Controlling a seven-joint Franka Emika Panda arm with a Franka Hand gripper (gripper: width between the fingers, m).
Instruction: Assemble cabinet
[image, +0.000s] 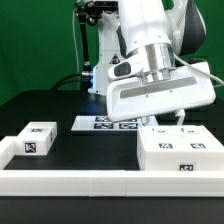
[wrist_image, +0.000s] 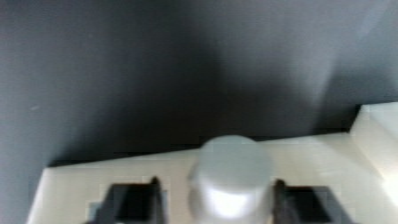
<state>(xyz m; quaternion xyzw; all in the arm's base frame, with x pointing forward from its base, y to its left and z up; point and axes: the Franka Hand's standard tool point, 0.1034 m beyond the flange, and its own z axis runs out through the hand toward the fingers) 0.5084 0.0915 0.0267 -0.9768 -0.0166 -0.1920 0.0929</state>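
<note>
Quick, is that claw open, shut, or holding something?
Gripper: partly open; a white rounded piece sits between its fingers, not gripped.

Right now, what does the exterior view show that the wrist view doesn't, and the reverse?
Exterior only: the arm, the marker board, a small white block, and the long white rail in front. Wrist only: a close, blurred rounded pale shape between two dark slots; I can't name it. Both: the black table and a white surface, likely the cabinet, beneath the arm.

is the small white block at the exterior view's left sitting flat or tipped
Flat: the block sits level on the black table, top face even, a tag facing the camera.
</note>
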